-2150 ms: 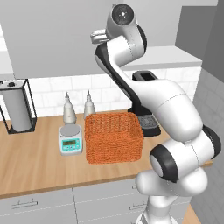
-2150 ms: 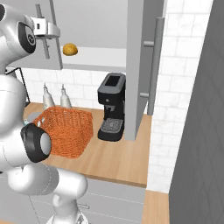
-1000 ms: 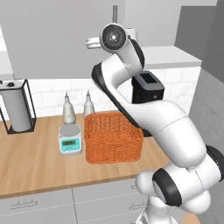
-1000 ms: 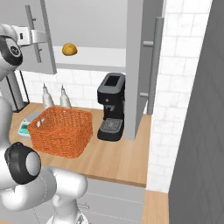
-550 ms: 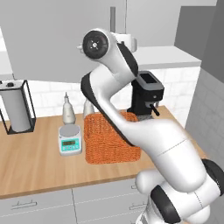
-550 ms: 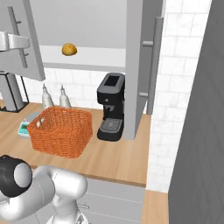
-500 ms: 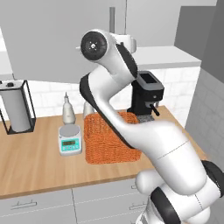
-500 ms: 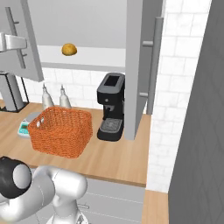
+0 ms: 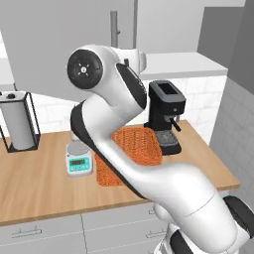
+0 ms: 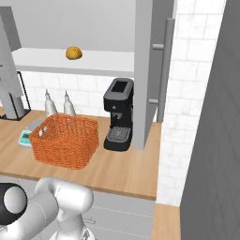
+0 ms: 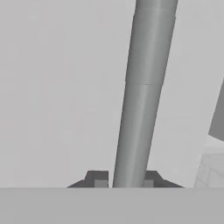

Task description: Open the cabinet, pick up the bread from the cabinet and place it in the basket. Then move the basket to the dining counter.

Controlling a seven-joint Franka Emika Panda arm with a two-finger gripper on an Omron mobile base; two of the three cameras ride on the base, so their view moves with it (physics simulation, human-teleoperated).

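Cabinet [image 10: 93, 28] is wide open on the right side; the right door [image 10: 150, 70] stands swung out over the coffee machine [image 10: 119, 115]. Left door [image 9: 59, 44] looks swung out too, toward the base cameras. Bread [image 10: 73, 52] sits on the cabinet shelf, well above the basket [image 10: 65, 139] and slightly left of the coffee machine. Basket rests on the narrow wood counter [image 10: 122, 171], just beside the digital scale [image 9: 79, 161], with two bottles [image 10: 58, 104] behind it.

In the hand view my gripper [image 11: 124, 183] has its fingertips either side of the left door's bar handle [image 11: 144, 96], clamped on it. So I judge I'm in the open-the-cabinet step, left door under pull. Bread not picked, basket not moved.

Next I'd judge: let go of the handle, back the hand clear of the door edge, then reach up to the shelf for the bread. It's small and round, so it needs a centred pinch. Paper towel holder [image 9: 20, 126] sits far left, out of the way.
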